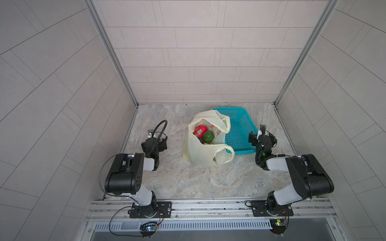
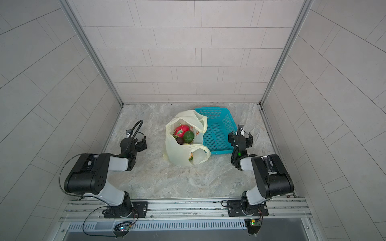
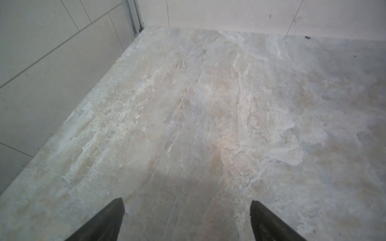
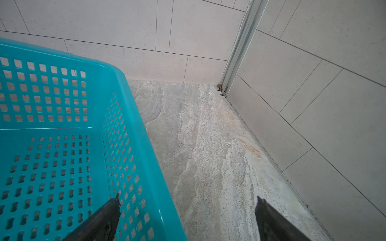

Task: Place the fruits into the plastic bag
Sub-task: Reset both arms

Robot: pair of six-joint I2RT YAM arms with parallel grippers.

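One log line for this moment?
fruits: in plastic bag | teal basket: no fruit visible | left gripper: open | right gripper: open

You're in robot lab cell, staged booth: tile-print wall panels (image 1: 188, 52) on three sides, aluminium corner posts (image 1: 112, 52), stone-look worktop (image 1: 188, 179), two arms (image 1: 123, 175) bolted to aluminium rail (image 1: 208, 206), slotted cable duct (image 1: 208, 225).

Right gripper (image 4: 188, 199) sits with its jaws wide apart, one finger over the teal basket (image 4: 133, 116) and the other over the stone floor (image 4: 208, 146) near the tiled wall (image 4: 125, 31).
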